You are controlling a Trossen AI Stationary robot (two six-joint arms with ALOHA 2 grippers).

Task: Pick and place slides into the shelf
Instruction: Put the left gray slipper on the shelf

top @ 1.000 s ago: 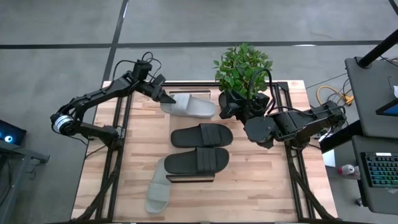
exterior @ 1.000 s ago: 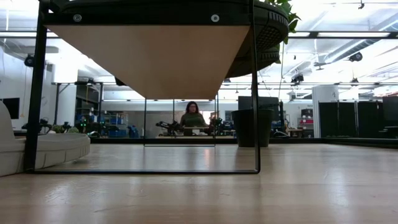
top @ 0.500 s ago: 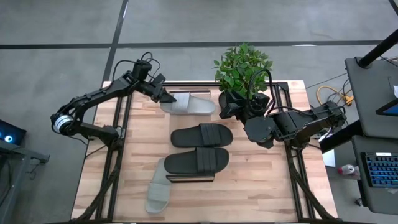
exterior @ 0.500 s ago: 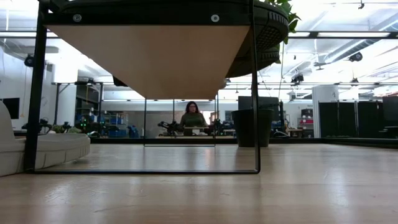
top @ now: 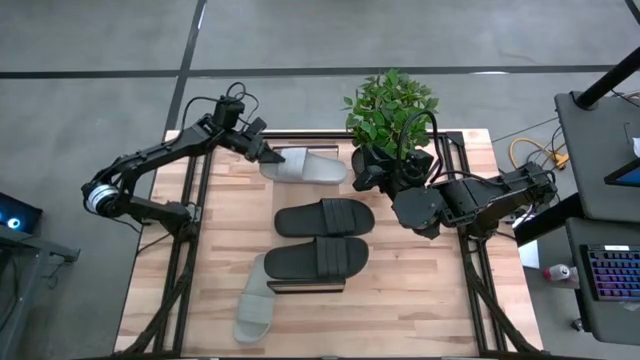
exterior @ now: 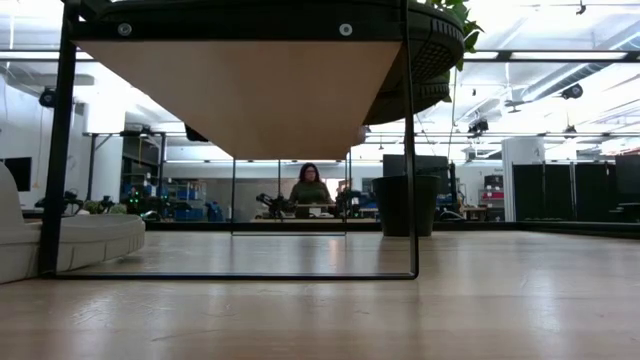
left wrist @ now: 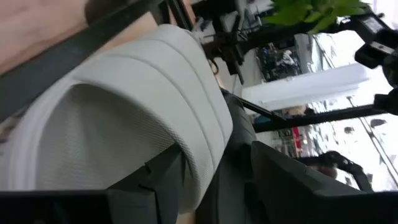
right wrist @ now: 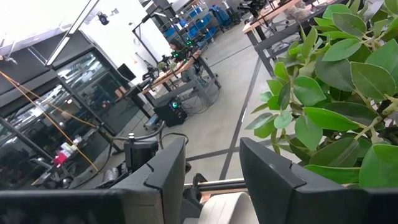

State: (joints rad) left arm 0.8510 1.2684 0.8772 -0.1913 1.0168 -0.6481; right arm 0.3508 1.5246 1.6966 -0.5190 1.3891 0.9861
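Left pincer (top: 272,157) is at the toe end of a pale grey slide (top: 303,168), the slide nearest the plant (top: 392,105), lying flat just beside the plant's pot. From the left wrist, the pincer's fingers (left wrist: 158,183) stand apart astride the edge of the slide's wide ribbed strap, one tucked under it and the other clear of it on the outside. That is a parted pincer, not a pinch. The slide lies on its sole at the plant end of the shelf (top: 305,288), which runs away from the plant down the middle of the desk (top: 420,300).

One step farther from the plant lies a black slide (top: 325,217). Beyond that is a second black slide (top: 320,258), at the shelf's far end and lying parallel to the first. Farthest from the plant is the second grey slide (top: 255,300). It is off the shelf and down on the desk, just beside the shelf's dark end rail. The low camera shows it next to the rail's upright.

Right pincer (right wrist: 212,146) waits right up against the plant, its leaves filling one side of the wrist picture. Its fingers are moderately apart with nothing between them.

From desk level, the shelf's pale plank (exterior: 240,95) spans overhead, with a person (exterior: 310,188) seated far off in the room behind.
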